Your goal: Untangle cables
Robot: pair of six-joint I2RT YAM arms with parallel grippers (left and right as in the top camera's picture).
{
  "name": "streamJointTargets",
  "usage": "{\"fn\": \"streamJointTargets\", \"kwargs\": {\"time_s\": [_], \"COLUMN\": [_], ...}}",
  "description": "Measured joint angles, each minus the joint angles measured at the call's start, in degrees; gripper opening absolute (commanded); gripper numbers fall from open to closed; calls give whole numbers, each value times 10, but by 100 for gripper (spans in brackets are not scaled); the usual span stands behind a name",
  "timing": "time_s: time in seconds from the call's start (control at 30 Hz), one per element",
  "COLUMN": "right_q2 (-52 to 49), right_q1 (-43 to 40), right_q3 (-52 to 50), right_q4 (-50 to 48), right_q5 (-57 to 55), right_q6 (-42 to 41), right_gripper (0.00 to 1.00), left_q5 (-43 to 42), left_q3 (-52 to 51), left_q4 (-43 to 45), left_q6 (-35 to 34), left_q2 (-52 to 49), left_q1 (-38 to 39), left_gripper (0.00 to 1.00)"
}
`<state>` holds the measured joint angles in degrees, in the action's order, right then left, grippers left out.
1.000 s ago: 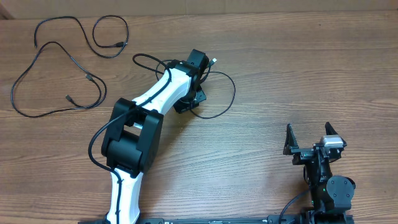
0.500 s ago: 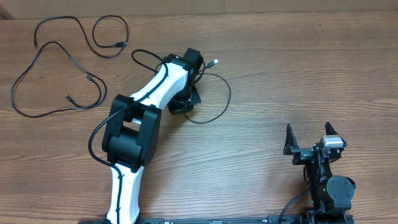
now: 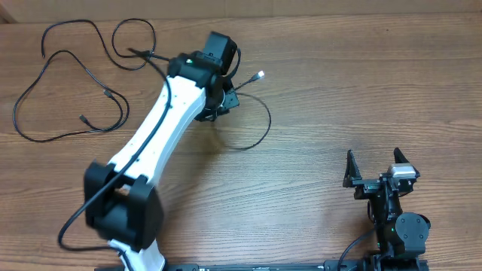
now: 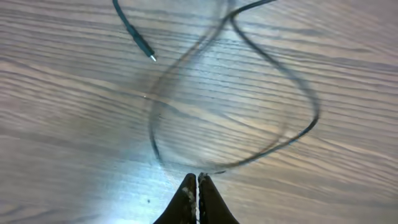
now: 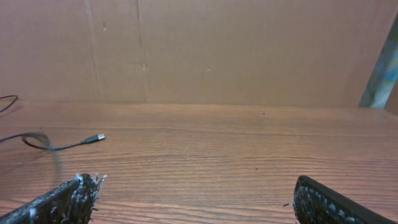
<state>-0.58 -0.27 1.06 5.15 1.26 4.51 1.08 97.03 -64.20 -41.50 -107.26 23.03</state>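
Three thin black cables lie on the wooden worktop point(image 3: 361, 75), as far as they can be told apart. The first cable point(image 3: 134, 68) curls into a small loop at the upper left. The second cable point(image 3: 105, 92) sprawls in a wide loop just beside it, towards the left edge. The third cable point(image 3: 269, 120) forms an open loop near the middle, its silver plug point(image 3: 260, 75) pointing up and right. The left end effector point(image 4: 198, 177) is clenched, and the third cable's blurred loop runs right into its closed tips, so it appears pinched there. The right end effector point(image 3: 373, 154) is released, fingers wide apart, well away at the lower right. Compared with a second ago, the left arm has swung towards the upper left and stretched out, and the third cable's loop has drawn in after it. The other two cables and the right arm have not moved.
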Motion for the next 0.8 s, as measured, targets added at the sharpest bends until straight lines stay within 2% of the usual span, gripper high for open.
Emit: {"fn": "streamJointTargets", "kwargs": {"time_s": [0.27, 0.3, 0.4, 0.57, 0.63, 0.7, 0.73, 0.8], "right_q2": [0, 0, 0, 0, 0, 0, 0, 0], "right_q1": [0, 0, 0, 0, 0, 0, 0, 0], "right_q3": [0, 0, 0, 0, 0, 0, 0, 0], "right_q4": [0, 0, 0, 0, 0, 0, 0, 0], "right_q5": [0, 0, 0, 0, 0, 0, 0, 0], "right_q6": [0, 0, 0, 0, 0, 0, 0, 0], "right_gripper": [100, 100, 100, 100, 100, 100, 100, 100], "left_q5": [3, 6, 11, 15, 16, 17, 17, 17], "left_q3": [0, 0, 0, -13, -26, -42, -47, -56], "left_q4": [-7, -7, -16, -32, -20, -2, 3, 6], "left_q6": [15, 16, 29, 45, 47, 46, 44, 39], "left_q2": [33, 41, 58, 58, 51, 33, 21, -4], "left_q1": [1, 1, 1, 1, 1, -4, -7, -15], "left_gripper": [5, 10, 35, 89, 100, 100, 96, 78]}}
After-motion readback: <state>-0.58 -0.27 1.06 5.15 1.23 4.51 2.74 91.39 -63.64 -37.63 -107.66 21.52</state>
